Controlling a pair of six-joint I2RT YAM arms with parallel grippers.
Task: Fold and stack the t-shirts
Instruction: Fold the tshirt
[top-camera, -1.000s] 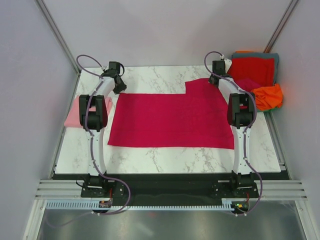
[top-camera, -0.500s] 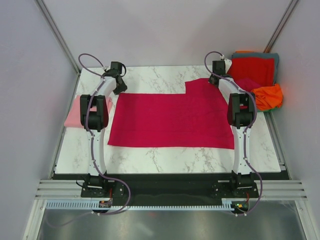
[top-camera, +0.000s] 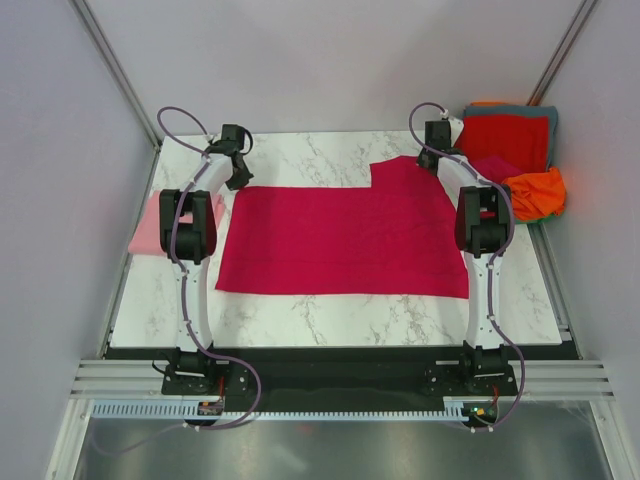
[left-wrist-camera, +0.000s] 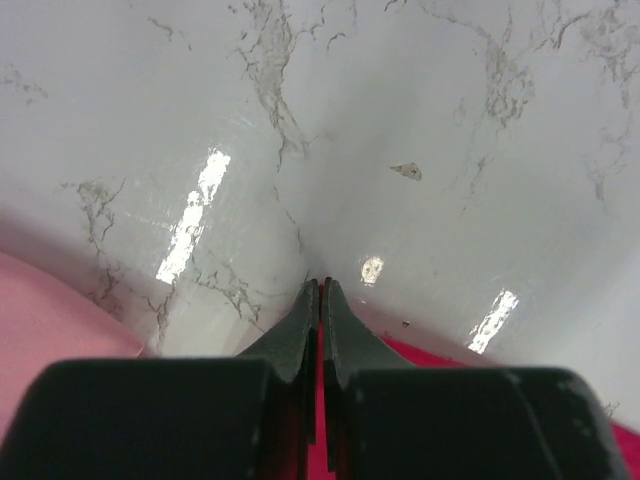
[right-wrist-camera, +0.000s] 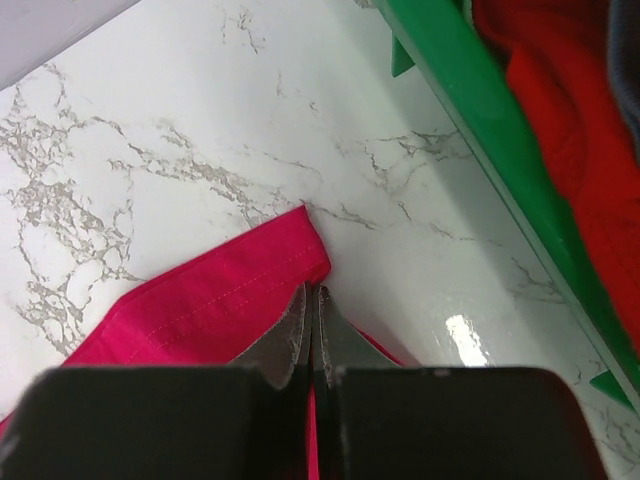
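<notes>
A deep crimson t-shirt lies spread flat across the middle of the marble table. At its far left corner my left gripper is shut, and the left wrist view shows red cloth pinched between the closed jaws of that gripper. My right gripper is shut on the far right corner, its closed tips biting the hemmed edge of the t-shirt. A light pink folded t-shirt sits at the left edge, partly behind the left arm.
At the back right, a green bin holds loose shirts: red, orange, grey. Grey walls close in on both sides. The pink fold lies just left of my left gripper.
My left gripper has closed on the shirt's far left corner; it was open before. The right arm and the shirt have not moved.
</notes>
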